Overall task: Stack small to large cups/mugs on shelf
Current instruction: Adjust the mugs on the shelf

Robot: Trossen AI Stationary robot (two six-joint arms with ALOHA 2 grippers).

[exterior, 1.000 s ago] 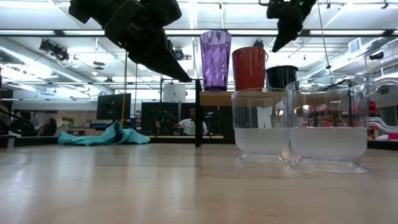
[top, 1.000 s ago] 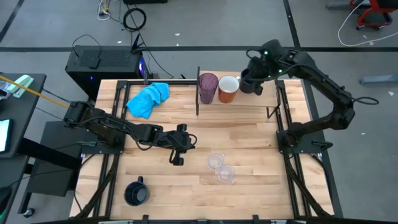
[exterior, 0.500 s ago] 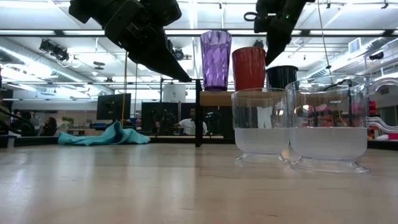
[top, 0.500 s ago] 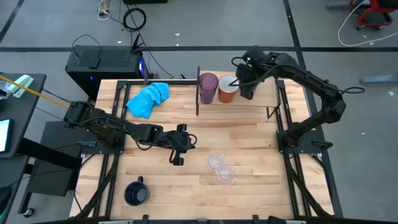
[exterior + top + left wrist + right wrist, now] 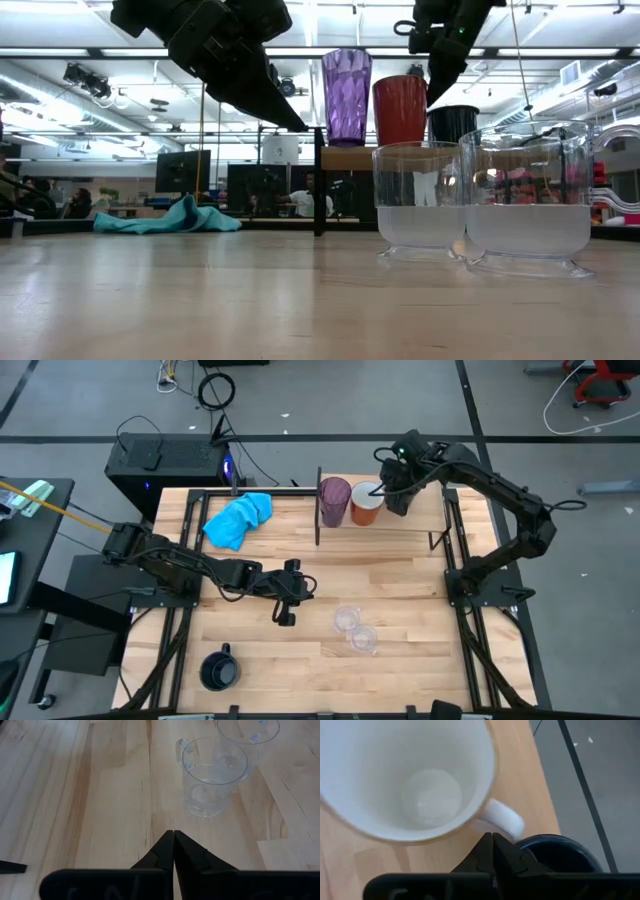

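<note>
High view, looking straight down: a large plank-topped pale wooden table [image 5: 400, 575] fills the middle of the frame. Across its upper edge runs a light wooden board shelf with thin dark upright side panels [image 5: 400, 523]. The left arm reaches in from the left edge, its left gripper [image 5: 286, 617] at centre frame with jaws pressed shut and holding nothing; its wrist view shows the two dark fingers [image 5: 173, 851] meeting at a point above bare planks. The right arm bends in from the right edge, its right gripper [image 5: 376, 488] at the upper centre over the shelf, jaws also closed and empty, tips just above the orange mug's handle [image 5: 504, 817]. A crumpled bright blue cloth [image 5: 238, 518] lies on the table at upper left. On the shelf, left to right, stand a tall translucent purple tumbler [image 5: 334, 500], an orange mug with a white inside [image 5: 366, 501], and a black handled mug [image 5: 453, 123], the last mostly hidden under the right gripper from above. A second black handled mug [image 5: 219, 669] sits alone at lower left of the table. Two small clear plastic cups [image 5: 346, 620] [image 5: 363, 639] stand side by side, just beside each other, below centre.
</note>
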